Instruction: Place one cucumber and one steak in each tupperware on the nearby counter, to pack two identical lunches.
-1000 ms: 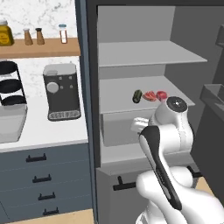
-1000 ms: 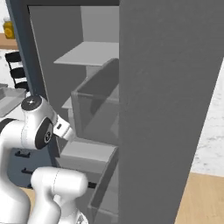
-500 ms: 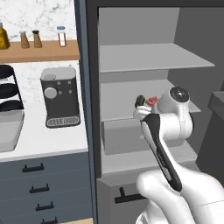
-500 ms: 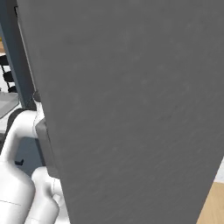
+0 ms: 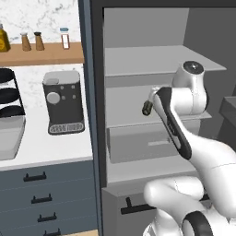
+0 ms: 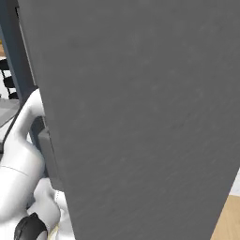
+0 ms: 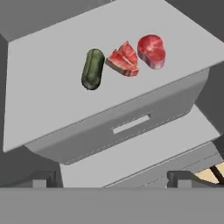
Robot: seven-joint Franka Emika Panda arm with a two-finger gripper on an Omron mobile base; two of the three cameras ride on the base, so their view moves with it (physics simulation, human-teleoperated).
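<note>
In the hand view a dark green cucumber lies on a grey shelf of the tall cabinet. Right of it lie two red steaks: a striped wedge and a rounder one. My gripper hangs open above and in front of the shelf, its fingertips far apart with nothing between them. In the left base view the cucumber's end peeks out left of my forearm, which hides the steaks. The white counter runs to the left. A grey tupperware is in view on it at the left edge.
A grey drawer front sits under the shelf, with a higher shelf above. A coffee machine and a black rack stand on the counter. The open dark cabinet door stands close on my right.
Both base views have shifted as the base drove closer to the cabinet. The arm has lifted the hand up to the shelf with the food. The jaws stayed open.
</note>
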